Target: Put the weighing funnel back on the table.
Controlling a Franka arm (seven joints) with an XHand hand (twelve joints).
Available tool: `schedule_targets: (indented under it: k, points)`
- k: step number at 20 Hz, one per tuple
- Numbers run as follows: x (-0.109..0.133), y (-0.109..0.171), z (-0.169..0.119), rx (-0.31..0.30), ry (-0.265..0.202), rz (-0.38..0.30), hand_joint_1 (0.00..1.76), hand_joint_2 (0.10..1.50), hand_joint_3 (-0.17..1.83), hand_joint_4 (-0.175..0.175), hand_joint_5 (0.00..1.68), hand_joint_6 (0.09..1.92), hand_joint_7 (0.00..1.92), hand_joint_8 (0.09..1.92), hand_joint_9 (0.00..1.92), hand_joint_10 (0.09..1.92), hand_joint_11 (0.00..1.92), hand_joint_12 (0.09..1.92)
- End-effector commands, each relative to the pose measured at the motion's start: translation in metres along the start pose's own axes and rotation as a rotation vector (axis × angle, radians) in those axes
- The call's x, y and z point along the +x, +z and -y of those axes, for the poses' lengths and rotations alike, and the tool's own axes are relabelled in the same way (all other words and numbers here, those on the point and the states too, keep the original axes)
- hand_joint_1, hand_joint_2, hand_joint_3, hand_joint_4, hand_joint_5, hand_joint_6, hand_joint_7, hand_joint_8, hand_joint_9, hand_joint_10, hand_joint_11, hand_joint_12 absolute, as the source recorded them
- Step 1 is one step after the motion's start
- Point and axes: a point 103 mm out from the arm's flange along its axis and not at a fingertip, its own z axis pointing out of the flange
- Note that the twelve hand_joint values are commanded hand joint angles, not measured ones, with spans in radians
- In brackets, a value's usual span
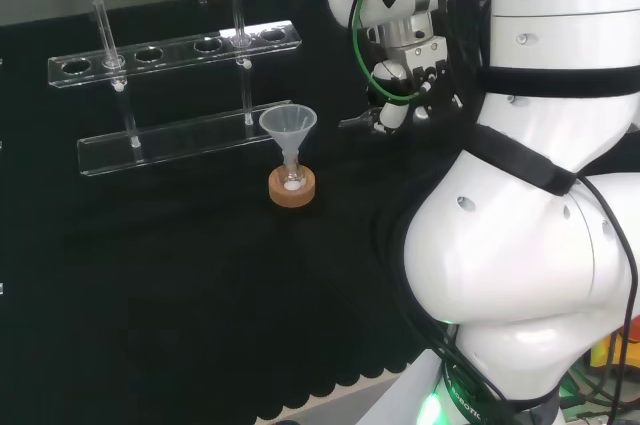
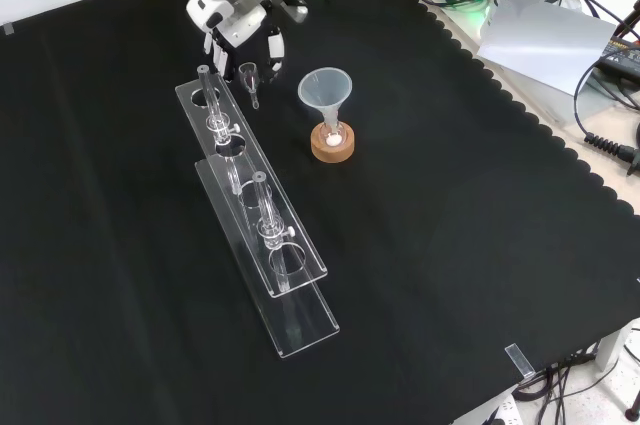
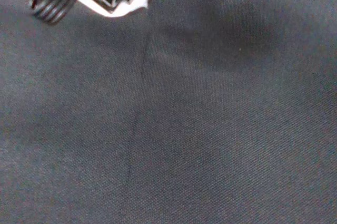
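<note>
Arm link (image 1: 520, 245) nearest in head view, hand (image 1: 388, 75) behind it, right of funnel (image 1: 288, 128). Front view: weighing funnel (image 2: 249, 78) at the hand, just beside tube rack (image 2: 250, 195); grip state can't tell. Risk: stem clips rack on set-down. Wrist view: counter cloth (image 3: 210, 129) close.

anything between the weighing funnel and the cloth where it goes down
Nothing visible. The weighing funnel is by the hand, with bare cloth around it. In the front view the rack ends close on its left, not under it.
</note>
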Motion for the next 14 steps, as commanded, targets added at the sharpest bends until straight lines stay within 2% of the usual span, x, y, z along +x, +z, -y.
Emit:
schedule_targets:
  k: [1, 14]
  points:
    - [-0.0012, 0.0091, -0.0113, 0.006, -0.011, -0.030, 1.11, 0.66, 0.81, 0.058, 1.11, 1.03, 0.83, 0.70, 1.04, 0.47, 0.72, 1.15]
    - [0.0043, 0.0166, -0.0149, -0.010, -0.010, -0.012, 1.11, 0.66, 0.81, 0.047, 1.11, 1.03, 0.83, 0.71, 1.04, 0.47, 0.73, 1.15]
